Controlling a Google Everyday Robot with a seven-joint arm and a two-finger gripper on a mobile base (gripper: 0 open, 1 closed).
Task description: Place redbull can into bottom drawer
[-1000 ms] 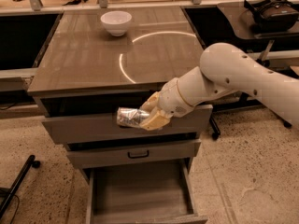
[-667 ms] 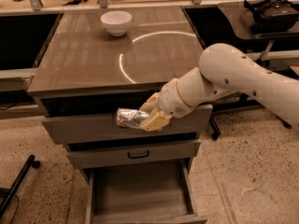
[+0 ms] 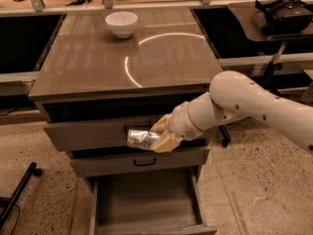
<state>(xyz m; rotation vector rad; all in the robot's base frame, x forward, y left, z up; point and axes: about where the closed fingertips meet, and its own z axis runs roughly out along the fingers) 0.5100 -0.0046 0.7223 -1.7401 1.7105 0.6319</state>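
Observation:
My gripper is shut on the redbull can, a shiny silver can held on its side, pointing left. It hangs in front of the cabinet's upper drawer fronts, above the bottom drawer. The bottom drawer is pulled out and open, a plain wooden box with nothing showing inside. My white arm reaches in from the right.
A white bowl stands on the cabinet top at the back. The middle drawer has a dark handle. A black stand with a headset is at the right, and a black bar lies on the floor at left.
The can and gripper have dropped lower in front of the drawers. The view has not shifted, showing the open bottom drawer as before.

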